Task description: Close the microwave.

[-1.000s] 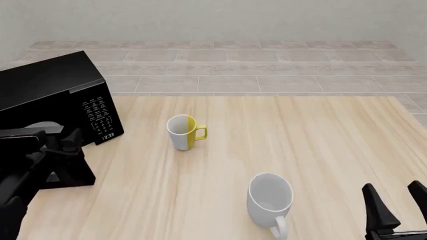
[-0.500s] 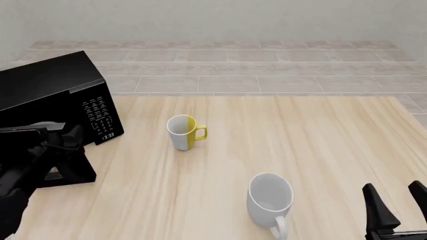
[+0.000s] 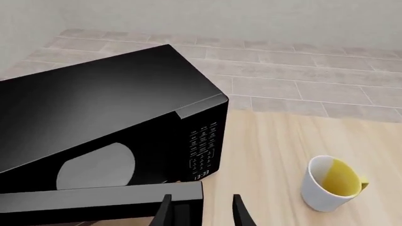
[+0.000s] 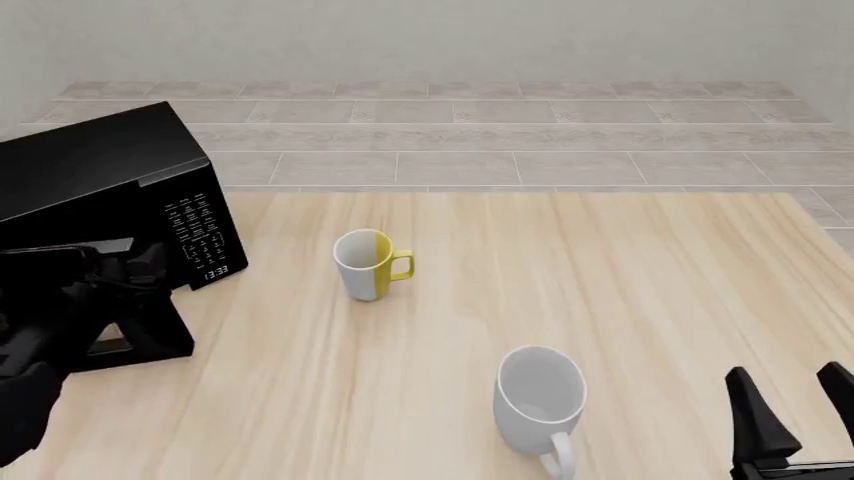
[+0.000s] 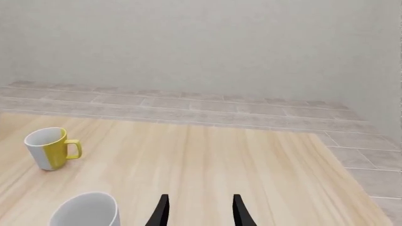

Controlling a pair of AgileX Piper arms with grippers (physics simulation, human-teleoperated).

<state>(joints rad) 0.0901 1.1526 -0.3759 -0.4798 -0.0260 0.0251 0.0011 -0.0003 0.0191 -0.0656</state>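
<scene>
Left wrist view: the microwave (image 3: pixel 119 122) fills the left half or so of the frame, its door (image 3: pixel 103 203) hanging open, top edge running across just ahead of the left gripper (image 3: pixel 201 209). The fingers are spread with nothing between them, and one tip sits right at the door's free end. The yellow-and-white mug (image 3: pixel 331 183) stands off beside the keypad side, well out of the door's path.

Front view: the microwave (image 4: pixel 114 195) sits at the far left of the table (image 4: pixel 574 270), door (image 4: pixel 127 340) swung toward the near side, left gripper (image 4: pixel 94 275) pressed in close against it. The white mug (image 4: pixel 541 395) is near centre, well apart. My call: push flat on the door's outer face near its free end, following the arc toward the cavity, steady pressure so the box doesn't slide.

Right wrist view: right gripper (image 5: pixel 199 209) parted, holding nothing, low at the near right, looking across bare tabletop past both mugs. It has no part in this push.
</scene>
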